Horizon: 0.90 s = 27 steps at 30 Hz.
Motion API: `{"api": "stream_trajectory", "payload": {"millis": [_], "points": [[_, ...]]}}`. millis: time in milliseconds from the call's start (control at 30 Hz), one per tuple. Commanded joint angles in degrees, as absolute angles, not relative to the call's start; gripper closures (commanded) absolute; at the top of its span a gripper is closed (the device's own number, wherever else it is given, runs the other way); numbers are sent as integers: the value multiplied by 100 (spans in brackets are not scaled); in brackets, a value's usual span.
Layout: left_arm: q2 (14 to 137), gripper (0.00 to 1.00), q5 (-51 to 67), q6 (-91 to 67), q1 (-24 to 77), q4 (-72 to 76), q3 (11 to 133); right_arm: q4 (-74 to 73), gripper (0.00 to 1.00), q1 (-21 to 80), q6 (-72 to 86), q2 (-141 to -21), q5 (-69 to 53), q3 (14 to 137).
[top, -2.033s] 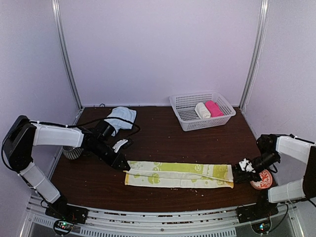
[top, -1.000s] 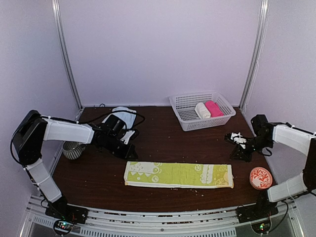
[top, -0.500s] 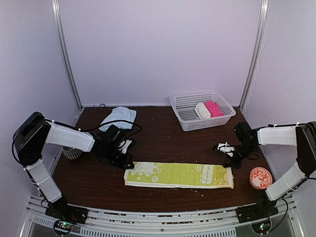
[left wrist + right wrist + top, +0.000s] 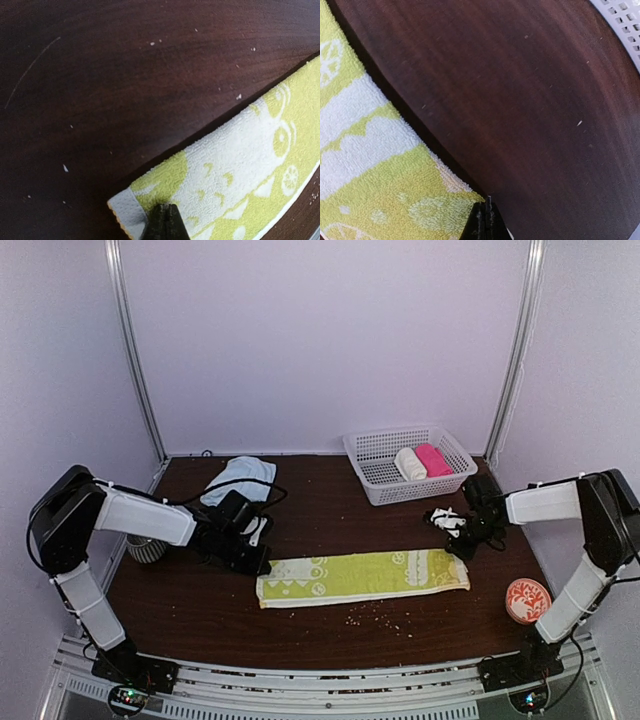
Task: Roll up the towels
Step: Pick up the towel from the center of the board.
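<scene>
The yellow-green and white patterned towel (image 4: 362, 577) lies as a long flat strip across the table's middle, slightly tilted. My left gripper (image 4: 262, 565) is shut on its far left corner; in the left wrist view the closed fingertips (image 4: 165, 222) pinch the towel (image 4: 240, 170). My right gripper (image 4: 458, 546) is shut on its far right corner; in the right wrist view the closed fingertips (image 4: 487, 222) sit on the edge of the towel (image 4: 370, 165). The pale blue towel (image 4: 240, 476) lies crumpled at the back left.
A white basket (image 4: 372, 445) at the back right holds a cream roll (image 4: 410, 464) and a pink roll (image 4: 433, 459); its corner shows in the right wrist view (image 4: 625, 15). A cup (image 4: 146, 549) stands at the left. A red plate (image 4: 528, 600) is front right. Crumbs (image 4: 375, 615) lie before the towel.
Both grippers came down on the towel's far corners and shut. The towel has slid away from the front edge and tilted, leaving crumbs where it lay.
</scene>
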<state>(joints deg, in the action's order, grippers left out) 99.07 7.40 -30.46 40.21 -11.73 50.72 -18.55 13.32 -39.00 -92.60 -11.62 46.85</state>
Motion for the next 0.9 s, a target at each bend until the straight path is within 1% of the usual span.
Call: {"api": "stream_trajectory", "payload": {"millis": [0, 100, 167, 267, 400, 633, 733, 867], "points": [[10022, 100, 264, -3026, 4003, -1324, 5509, -1591, 99, 1336, -3446, -9534, -888, 5236], [9640, 100, 281, -2995, 4029, -1250, 5642, -1907, 91, 1320, -3097, -9272, -1121, 5633], [9426, 100, 319, -2967, 4027, -1248, 5629, -2107, 86, 1289, -2828, -8895, -1311, 5766], [9233, 91, 369, -2948, 4031, -1288, 5527, -2320, 80, 1222, -2318, -8540, -1403, 5785], [9049, 80, 419, -2991, 4031, -1239, 5222, -3000, 72, 1072, -2081, -8596, -1438, 5800], [8967, 61, 561, -2968, 4029, -867, 4716, -3801, 67, 732, -2267, -8958, -1655, 5629], [9120, 59, 658, -2942, 4026, -844, 4727, -3944, 64, 729, -2285, -9140, -1662, 5640], [9281, 59, 672, -2862, 4033, -843, 4738, -4131, 63, 729, -2268, -9433, -1978, 5740]]}}
